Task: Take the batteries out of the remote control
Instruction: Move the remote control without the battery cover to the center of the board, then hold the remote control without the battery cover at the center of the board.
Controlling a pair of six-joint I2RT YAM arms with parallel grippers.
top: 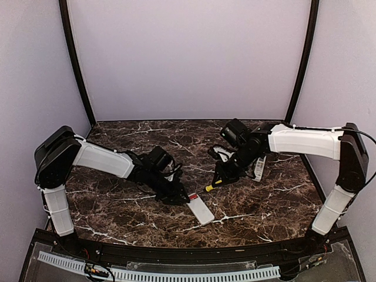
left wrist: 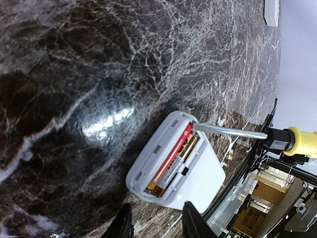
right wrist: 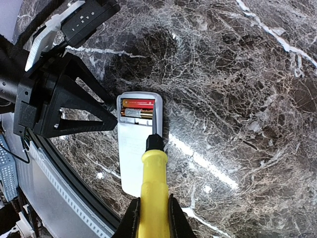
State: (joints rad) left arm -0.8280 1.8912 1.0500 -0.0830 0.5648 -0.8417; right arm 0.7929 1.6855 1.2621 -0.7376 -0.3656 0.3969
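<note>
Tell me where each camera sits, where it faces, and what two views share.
Top external: above and behind the bases, looking down on the dark marble table; left arm and right arm show, left tool beside the white rectangular remote control.
Left wrist: on the left arm, looking across the table at the remote's open bay with one red and one gold-and-grey cylindrical battery; its black fingers show.
Right wrist: on the right arm, looking down at the remote; the right tool clamps the yellow-handled screwdriver.
Shared: both wrist views show remote, batteries, screwdriver.
</note>
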